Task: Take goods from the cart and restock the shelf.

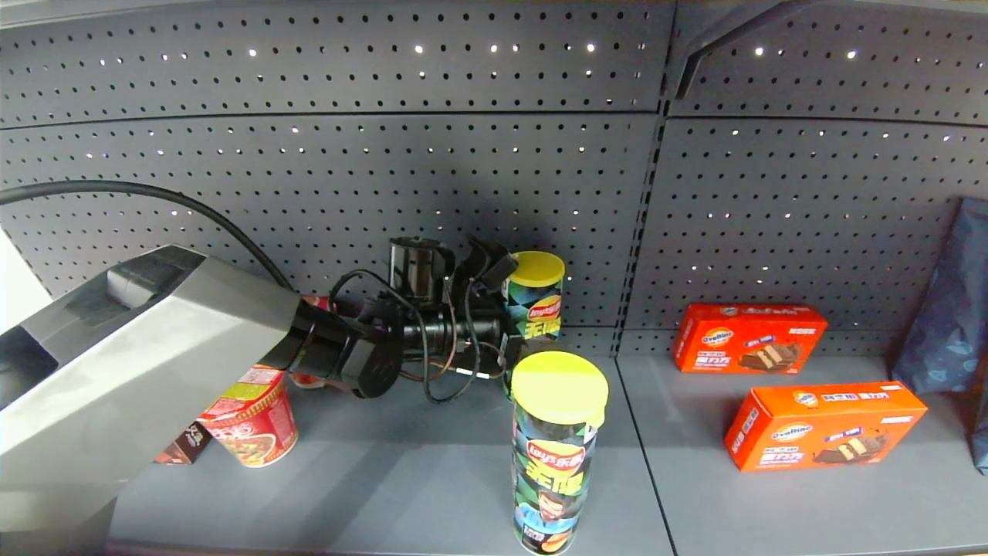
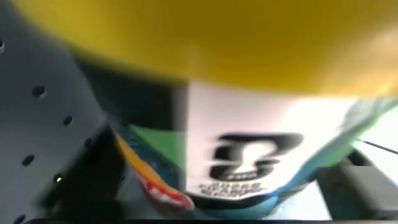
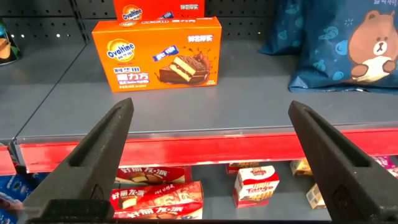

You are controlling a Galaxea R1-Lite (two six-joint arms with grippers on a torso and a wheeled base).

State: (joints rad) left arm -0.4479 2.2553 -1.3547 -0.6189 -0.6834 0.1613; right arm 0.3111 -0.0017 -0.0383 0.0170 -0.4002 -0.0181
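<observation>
Head view high, facing forward and down onto shelf (image 1: 386,463), left wrist view very near rear chip can (image 2: 249,155), right wrist view low before shelf edge, sharing front orange box (image 3: 155,53) with head view.

Before me stood a dark grey pegboard back wall (image 1: 347,170), and small bright spots of light showed through some of its holes. A slotted upright (image 1: 651,232) split that wall into two bays, with a bracket (image 1: 714,42) slanting out near its top. The shelf (image 1: 401,463) beneath was flat grey metal. Along its front edge ran a red price rail (image 3: 205,149), and a lower shelf (image 3: 217,186) lay under it.
</observation>
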